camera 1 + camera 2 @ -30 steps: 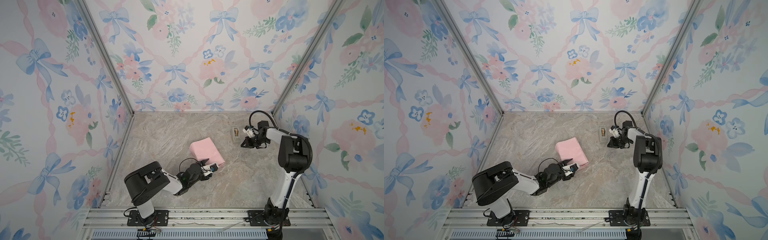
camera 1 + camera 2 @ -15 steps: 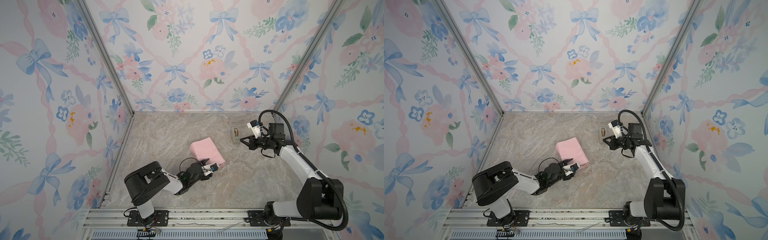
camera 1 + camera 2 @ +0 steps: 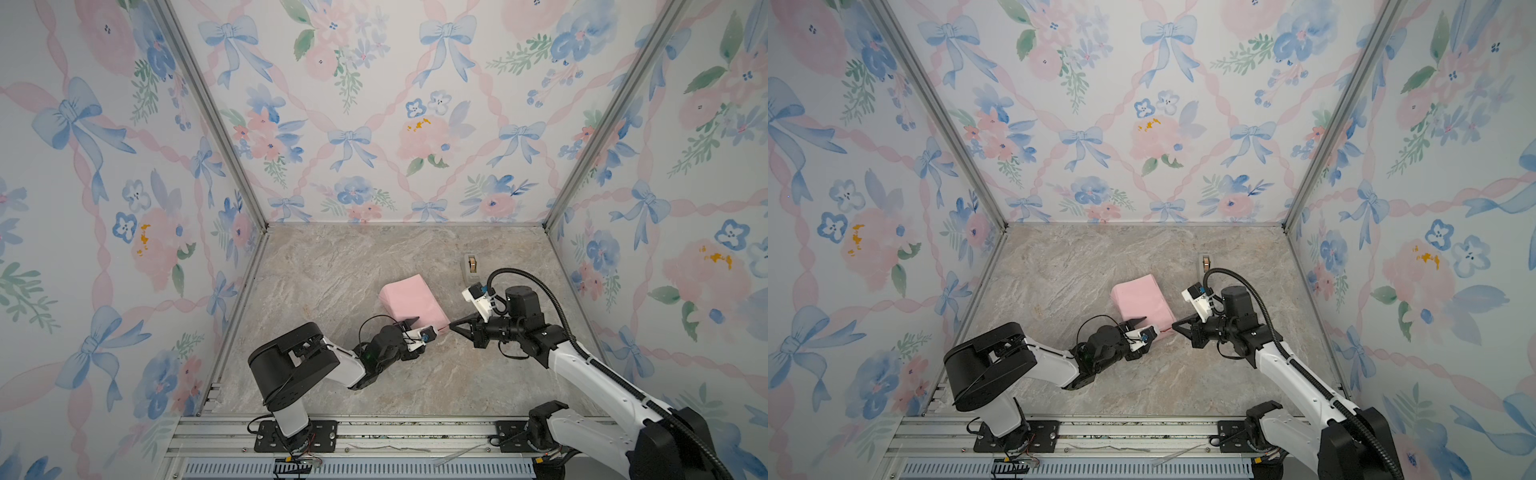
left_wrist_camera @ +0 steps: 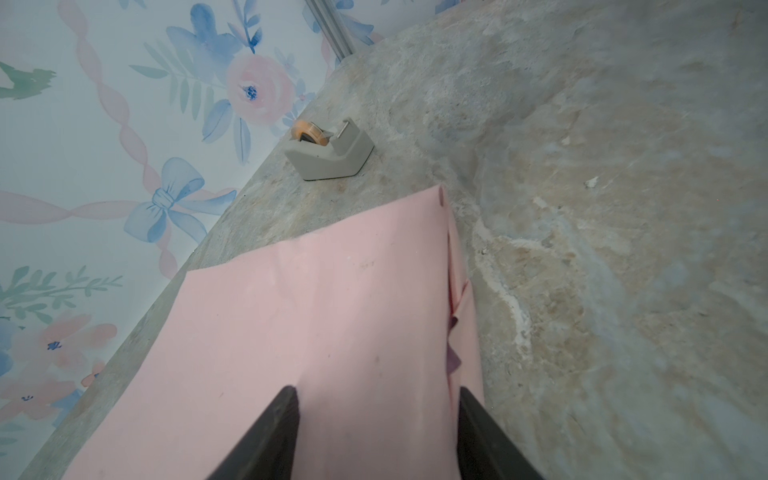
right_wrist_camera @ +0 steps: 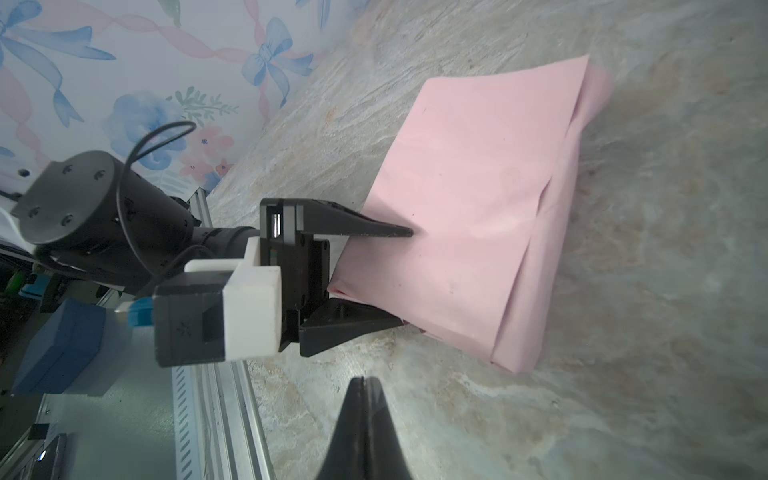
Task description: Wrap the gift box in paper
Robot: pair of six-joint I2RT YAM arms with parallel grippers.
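The paper [image 3: 411, 301] [image 3: 1142, 301], pale pink side out, is folded into a box-shaped package on the marble floor. The gift box is hidden inside it. My left gripper [image 3: 419, 326] [image 3: 1148, 326] is shut on the package's near end. In the left wrist view my left gripper [image 4: 376, 390] has a finger on either side of the paper [image 4: 291, 324]. In the right wrist view the left gripper [image 5: 405, 277] has one finger pressing the top of the paper [image 5: 478, 187]. My right gripper [image 3: 451, 328] [image 3: 1174, 326] [image 5: 365, 379] is shut, its tip just off the package's near right corner.
A beige tape dispenser [image 3: 471, 263] [image 3: 1205, 262] [image 4: 328, 151] stands behind the package near the right wall. The aluminium rail [image 3: 374, 432] runs along the front edge. A blue block [image 5: 58, 345] lies beyond that rail. Floral walls close in three sides.
My right arm has swung from the tape dispenser at the back up and over to the package's near right corner, its gripper shut throughout. The left arm and the package have not moved.
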